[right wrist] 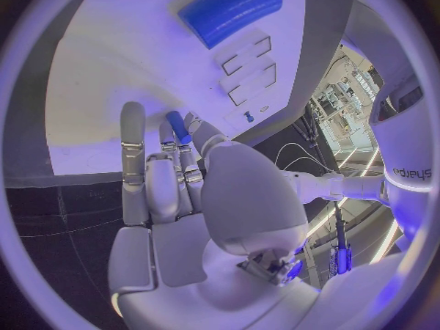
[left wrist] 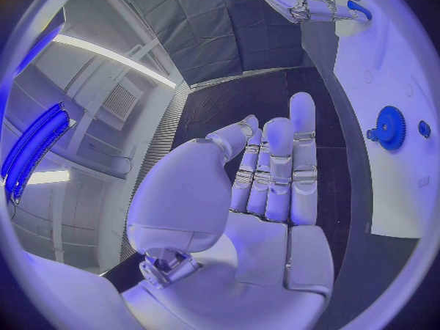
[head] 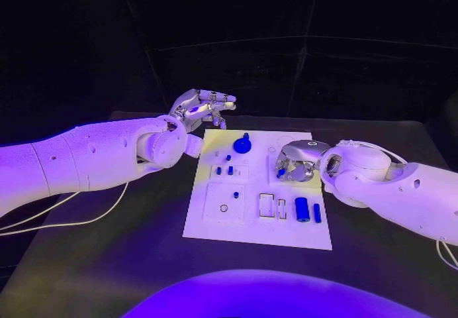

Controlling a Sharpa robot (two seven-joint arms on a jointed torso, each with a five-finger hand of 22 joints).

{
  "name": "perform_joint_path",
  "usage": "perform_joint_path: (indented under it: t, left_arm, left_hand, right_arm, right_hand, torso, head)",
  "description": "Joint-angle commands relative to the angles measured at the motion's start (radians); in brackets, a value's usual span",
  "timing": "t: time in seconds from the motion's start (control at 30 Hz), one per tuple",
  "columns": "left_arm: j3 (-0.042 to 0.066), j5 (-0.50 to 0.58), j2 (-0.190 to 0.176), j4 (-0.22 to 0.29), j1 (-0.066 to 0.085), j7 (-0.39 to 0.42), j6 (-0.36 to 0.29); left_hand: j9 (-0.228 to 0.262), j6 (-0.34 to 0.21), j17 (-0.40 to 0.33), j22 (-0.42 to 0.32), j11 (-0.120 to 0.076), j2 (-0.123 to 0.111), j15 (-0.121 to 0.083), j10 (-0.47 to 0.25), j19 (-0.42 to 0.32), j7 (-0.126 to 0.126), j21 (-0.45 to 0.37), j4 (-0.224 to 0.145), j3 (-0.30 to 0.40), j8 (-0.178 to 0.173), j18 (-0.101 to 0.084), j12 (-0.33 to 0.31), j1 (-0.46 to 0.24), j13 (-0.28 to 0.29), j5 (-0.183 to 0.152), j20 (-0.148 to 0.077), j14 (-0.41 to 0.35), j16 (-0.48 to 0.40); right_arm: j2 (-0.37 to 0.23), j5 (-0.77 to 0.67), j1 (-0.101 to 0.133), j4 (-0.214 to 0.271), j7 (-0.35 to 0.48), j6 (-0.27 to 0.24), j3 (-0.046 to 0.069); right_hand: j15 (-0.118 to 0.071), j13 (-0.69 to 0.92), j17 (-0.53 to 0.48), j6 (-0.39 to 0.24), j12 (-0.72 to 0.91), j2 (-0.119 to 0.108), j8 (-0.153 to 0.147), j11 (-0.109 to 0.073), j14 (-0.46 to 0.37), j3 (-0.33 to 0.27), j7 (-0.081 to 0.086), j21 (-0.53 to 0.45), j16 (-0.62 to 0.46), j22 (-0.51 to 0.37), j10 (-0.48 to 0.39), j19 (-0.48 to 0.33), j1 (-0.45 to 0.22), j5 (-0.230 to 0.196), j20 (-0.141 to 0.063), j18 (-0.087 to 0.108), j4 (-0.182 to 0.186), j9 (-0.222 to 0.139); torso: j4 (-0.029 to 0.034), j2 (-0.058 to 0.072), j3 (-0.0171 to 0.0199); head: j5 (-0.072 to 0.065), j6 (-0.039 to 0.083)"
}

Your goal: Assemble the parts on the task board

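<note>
The white task board point(head: 215, 222) lies mid-table. A blue gear point(head: 242, 144) point(left wrist: 389, 127) sits near its far edge. A blue cylinder point(head: 302, 209) point(right wrist: 229, 9) and a thin blue bar point(head: 317, 212) lie at its right side, and small blue pegs point(head: 224, 170) stand left of centre. My right hand point(head: 298, 161) point(right wrist: 174, 176) hovers over the board's right part and pinches a small blue peg point(right wrist: 177, 127) point(left wrist: 359, 11) at its fingertips. Beyond the board's far left corner my left hand point(head: 202, 106) point(left wrist: 275, 169) is raised, fingers stretched out and holding nothing.
Rectangular slots point(head: 273, 205) point(right wrist: 248, 70) are cut in the board beside the cylinder. The black table point(head: 114, 265) surrounds the board. A white cable point(head: 67, 218) trails over the table under my left arm.
</note>
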Motion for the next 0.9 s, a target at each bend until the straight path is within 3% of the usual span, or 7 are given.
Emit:
perform_joint_path:
  t: [0.03, 0.17, 0.3, 0.47, 0.6, 0.9]
  left_arm:
    - [0.000, -0.008, 0.000, 0.000, 0.001, 0.003, 0.013]
    - [0.000, -0.008, -0.001, 0.000, 0.001, 0.002, 0.013]
    - [0.000, -0.008, -0.001, -0.001, 0.001, 0.002, 0.013]
    - [0.000, -0.008, -0.002, -0.003, 0.001, 0.002, 0.013]
    - [0.000, -0.008, -0.003, -0.005, 0.001, 0.002, 0.011]
    - [0.000, -0.008, -0.002, -0.012, 0.001, 0.003, 0.008]
  left_hand:
    - [-0.001, -0.004, -0.001, -0.002, 0.000, -0.002, 0.003, -0.003, -0.004, 0.004, -0.004, -0.003, -0.004, 0.004, 0.013, 0.004, 0.000, -0.001, 0.003, 0.003, -0.003, 0.003]
    - [-0.001, -0.004, 0.000, -0.002, 0.000, -0.002, 0.003, -0.003, -0.004, 0.005, -0.004, -0.003, -0.005, 0.004, 0.013, 0.004, 0.000, -0.001, 0.003, 0.003, -0.003, 0.004]
    - [-0.001, -0.005, 0.000, -0.002, 0.000, -0.002, 0.003, -0.004, -0.004, 0.005, -0.004, -0.003, -0.005, 0.004, 0.013, 0.004, 0.000, -0.001, 0.003, 0.003, -0.003, 0.004]
    - [-0.002, -0.006, -0.001, -0.002, 0.001, -0.001, 0.004, -0.004, -0.004, 0.006, -0.004, -0.003, -0.005, 0.003, 0.013, 0.004, 0.000, -0.001, 0.003, 0.003, -0.003, 0.004]
    - [-0.002, -0.006, -0.001, -0.002, 0.001, -0.001, 0.004, -0.004, -0.004, 0.006, -0.004, -0.003, -0.005, 0.003, 0.013, 0.004, 0.000, -0.001, 0.003, 0.003, -0.003, 0.004]
    - [-0.002, -0.006, -0.002, -0.002, 0.001, -0.001, 0.004, -0.005, -0.004, 0.007, -0.004, -0.004, -0.004, 0.003, 0.013, 0.004, 0.001, -0.001, 0.003, 0.003, -0.003, 0.004]
  right_arm:
    - [0.002, -0.004, 0.000, -0.002, -0.003, -0.056, 0.000]
    - [0.000, -0.010, -0.001, 0.001, -0.013, -0.108, 0.000]
    - [-0.004, -0.019, -0.002, 0.006, -0.021, -0.137, 0.000]
    - [-0.021, -0.023, -0.002, 0.026, -0.028, -0.162, 0.000]
    - [-0.048, -0.020, -0.002, 0.061, -0.033, -0.183, 0.001]
    - [-0.101, 0.006, 0.004, 0.185, -0.015, -0.258, 0.006]
  right_hand:
    - [-0.012, 0.001, 0.010, 0.022, -0.009, 0.021, 0.004, -0.006, 0.035, 0.028, -0.008, 0.011, 0.009, 0.008, 0.027, 0.008, 0.003, -0.032, -0.003, 0.014, 0.005, 0.003]
    - [-0.022, 0.002, 0.032, 0.053, -0.019, 0.047, 0.011, -0.019, 0.040, 0.090, -0.020, 0.035, 0.024, 0.044, 0.068, 0.024, 0.019, -0.077, -0.013, 0.009, 0.005, 0.006]
    - [-0.025, 0.002, 0.046, 0.065, -0.032, 0.048, 0.011, -0.022, 0.043, 0.146, -0.021, 0.051, 0.034, 0.066, 0.089, 0.032, 0.029, -0.079, -0.018, 0.005, -0.006, 0.006]
    - [-0.024, 0.003, 0.053, 0.075, -0.053, 0.012, 0.007, -0.021, 0.043, 0.212, -0.017, 0.066, 0.041, 0.081, 0.108, 0.032, 0.025, -0.080, -0.020, 0.004, -0.030, 0.005]
    - [-0.024, 0.003, 0.053, 0.078, -0.061, -0.004, 0.004, -0.021, 0.043, 0.237, -0.017, 0.072, 0.042, 0.087, 0.114, 0.031, 0.019, -0.080, -0.019, 0.003, -0.038, 0.004]
    - [-0.022, 0.004, 0.052, 0.077, -0.077, -0.032, -0.005, -0.019, 0.041, 0.279, -0.013, 0.080, 0.042, 0.092, 0.119, 0.025, 0.008, -0.074, -0.018, 0.003, -0.053, 0.002]
  torso:
    - [-0.0001, 0.000, 0.0000]
    - [0.0003, 0.000, 0.0004]
    - [-0.0003, -0.001, 0.0006]
    - [-0.0008, -0.001, 0.0006]
    - [-0.0001, -0.002, -0.0004]
    - [0.0013, -0.002, -0.0010]
  head:
    - [0.001, -0.003]
    - [0.001, -0.006]
    - [0.002, -0.006]
    - [0.002, -0.006]
    - [0.002, -0.005]
    - [0.025, -0.009]
